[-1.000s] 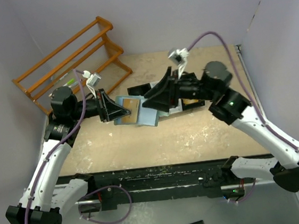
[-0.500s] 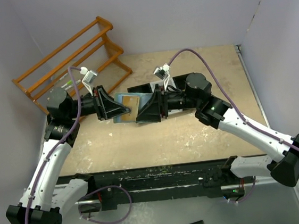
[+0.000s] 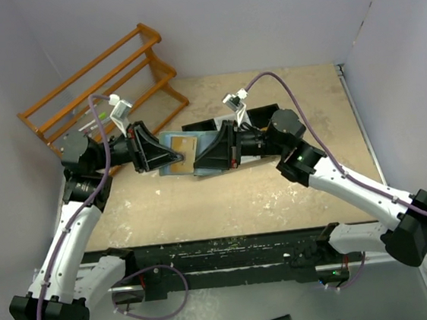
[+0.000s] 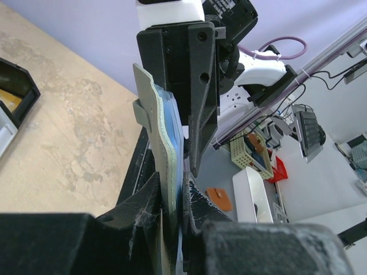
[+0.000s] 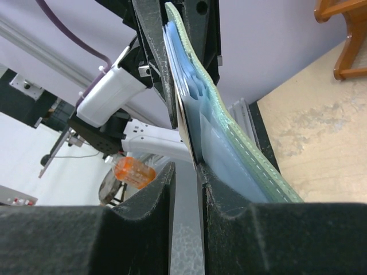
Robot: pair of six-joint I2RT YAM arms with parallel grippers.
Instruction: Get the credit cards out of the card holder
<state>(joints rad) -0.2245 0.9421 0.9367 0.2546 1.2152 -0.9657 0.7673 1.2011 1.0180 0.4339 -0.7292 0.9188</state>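
1. Now, the wallet [image 3: 202, 140] is up off the table [image 3: 278, 191], spread open to the right of the rack [image 3: 98, 84], just past its near foot, with both arms meeting on it.
2. Left claw [image 4: 172, 192] comes in from the rack side. Its fingers are pressed tight on the wallet's edge, teal skin against one pad and blue lining against the other.
3. Right claw [image 5: 188, 172] comes in from the side away from the rack, nose to nose with the left one across the wallet.
4. Its fingers are drawn close, only a thin gap between them, and a dark card [image 5: 184, 129] runs edge-on down toward that gap. I can't tell whether they are actually squeezing it.
5. From above, a tan card [image 3: 184, 146] shows face-up on the blue lining, on the half nearer the rack.
6. Seen from the wrists, the wallet bows a little between the two claws.
7. Black tray [image 3: 201, 125] sits on the table right of the rack's foot, partly hidden behind the wallet and the right claw.
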